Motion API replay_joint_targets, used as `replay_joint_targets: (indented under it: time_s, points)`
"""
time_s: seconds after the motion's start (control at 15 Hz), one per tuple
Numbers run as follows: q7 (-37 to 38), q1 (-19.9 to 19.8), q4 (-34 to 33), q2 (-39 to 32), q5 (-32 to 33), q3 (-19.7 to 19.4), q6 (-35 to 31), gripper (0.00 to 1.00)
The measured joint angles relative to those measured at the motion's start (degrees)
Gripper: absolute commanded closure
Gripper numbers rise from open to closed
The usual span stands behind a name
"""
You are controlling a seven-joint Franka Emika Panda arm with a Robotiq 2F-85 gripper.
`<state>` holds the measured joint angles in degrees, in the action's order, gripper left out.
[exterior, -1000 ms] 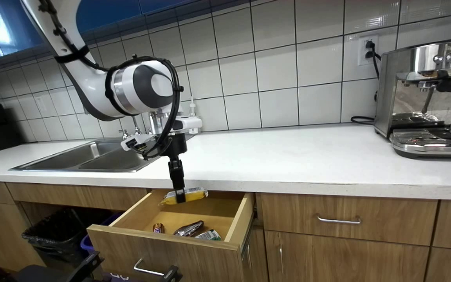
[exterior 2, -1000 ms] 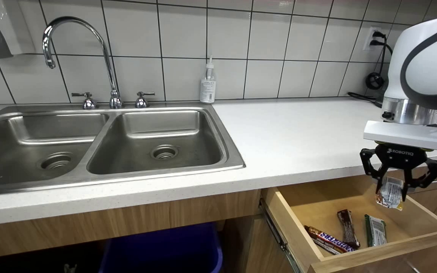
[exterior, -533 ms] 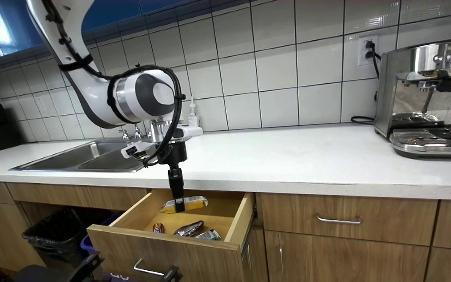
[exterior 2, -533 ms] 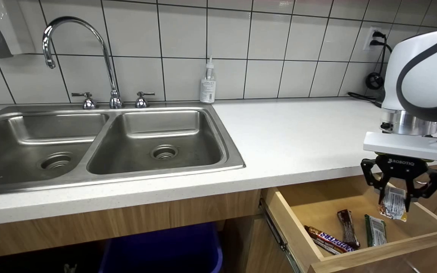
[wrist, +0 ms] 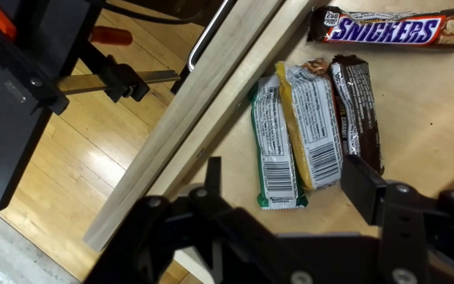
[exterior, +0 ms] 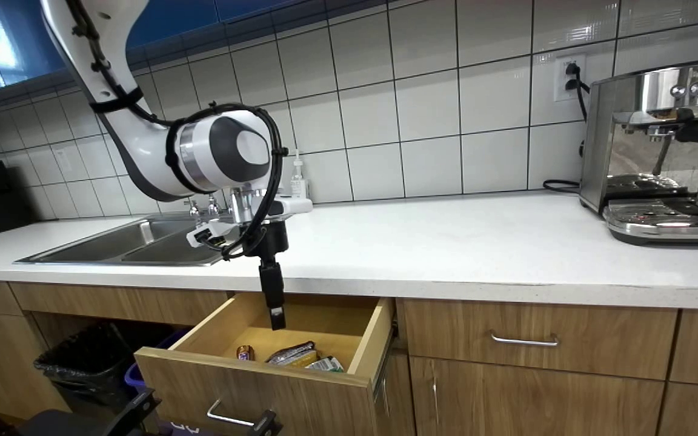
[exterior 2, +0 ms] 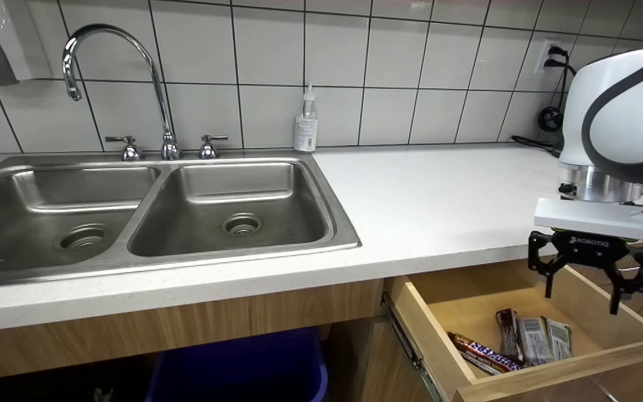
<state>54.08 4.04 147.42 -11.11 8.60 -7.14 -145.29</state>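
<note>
My gripper [exterior 2: 581,301] hangs over the pulled-out wooden drawer [exterior: 258,387], fingers spread wide, nothing between them. Below it in the wrist view lies a yellow-edged candy bar [wrist: 315,126], label and barcode up, on the drawer bottom. It rests between a green-wrapped bar [wrist: 274,157] and a dark brown bar [wrist: 363,106], close against both. A Snickers bar [wrist: 384,29] lies apart, crosswise to these. One finger [wrist: 363,189] overlaps the brown bar's lower end in the wrist view; the exterior views show the fingertips above the bars, touching none.
The white countertop [exterior: 446,242] overhangs the drawer's back. A double sink [exterior 2: 232,223] and a coffee machine [exterior: 670,157] flank it. Below are a blue bin [exterior 2: 243,368] and a black-lined bin [exterior: 94,357]. A clamp [wrist: 120,81] sits by the drawer front.
The gripper came down into the drawer with the yellow bar, then its fingers spread. The bar dropped and now lies between the brown and green bars.
</note>
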Motion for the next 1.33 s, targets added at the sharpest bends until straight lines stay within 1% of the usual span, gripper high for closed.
replay_joint_targets:
  time_s: [0.2, 0.73, 1.33]
  points:
    - [-1.6, 0.1, 0.0, 0.1, 0.1, 0.3, 0.1, 0.0]
    - [-12.1, 0.1, 2.0, 2.1, 0.4, 1.5, 0.8, 0.0]
    - [-27.3, 0.1, 4.8, 5.4, -0.4, 3.0, 9.2, 0.0]
